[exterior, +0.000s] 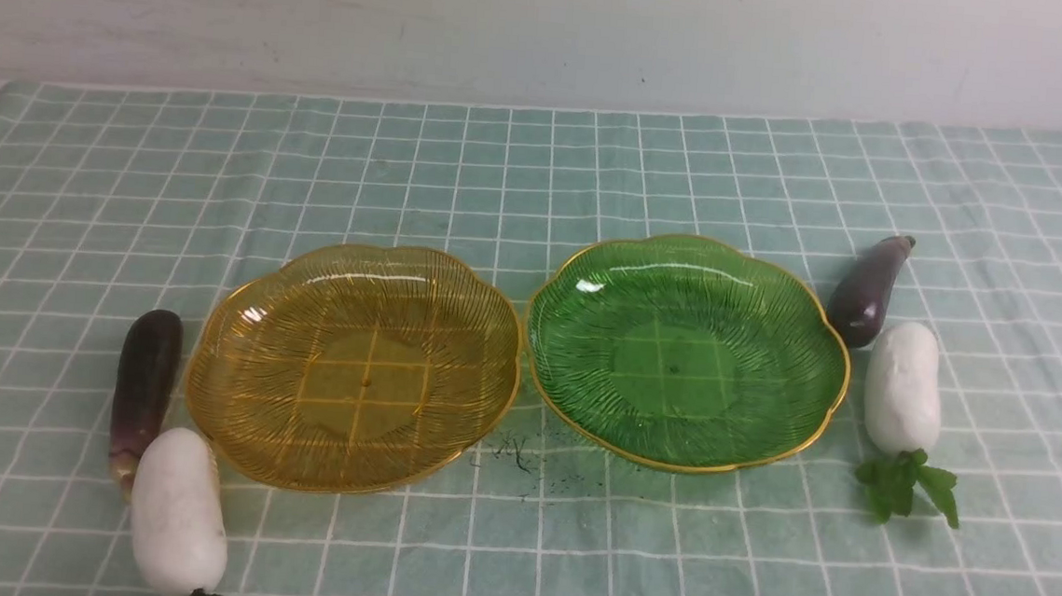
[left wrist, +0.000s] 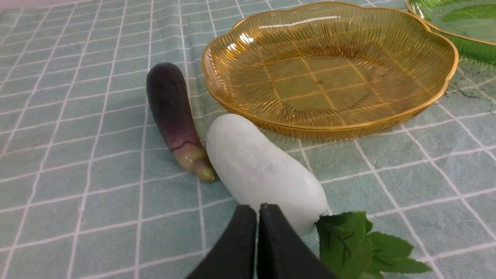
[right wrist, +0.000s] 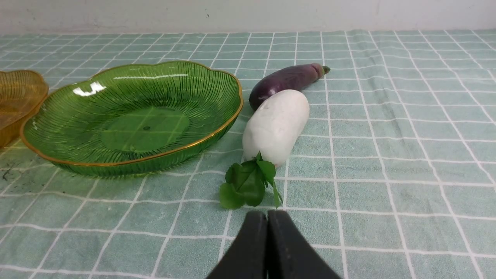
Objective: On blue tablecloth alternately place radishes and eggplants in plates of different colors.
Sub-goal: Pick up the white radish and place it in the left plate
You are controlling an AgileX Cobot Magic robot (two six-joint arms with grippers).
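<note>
The left radish (exterior: pixel 179 514) lies nearest the robot, at the front left of the blue tablecloth (exterior: pixel 540 168), with its green leafy top towards the robot. The left gripper (left wrist: pixel 258 211) hangs close to that leafy end, its black fingers pressed together and holding nothing. The left eggplant (exterior: pixel 146 381) lies just beyond the radish and slightly to its left, and its pale stem end seems to touch the radish's side. The amber plate (exterior: pixel 353 370) sits just to the right of this pair, with the radish's far end just beside the plate's rim. A few dark specks (exterior: pixel 520 452) mark the cloth in front of the spot where the two plates meet. On the right side, the right gripper (right wrist: pixel 267 217) is likewise clenched on nothing, near the leaves of the right radish (exterior: pixel 903 388). That radish lies just beside the right rim of the green plate (exterior: pixel 686 351). The two plates stand side by side, their gold rims almost touching. Farther back, the right eggplant (exterior: pixel 868 289) lies with its blunt end at the radish's far end and its stem pointing away. All four vegetables rest on the cloth, outside the plates. A pale wall (exterior: pixel 550 28) rises behind the cloth.
</note>
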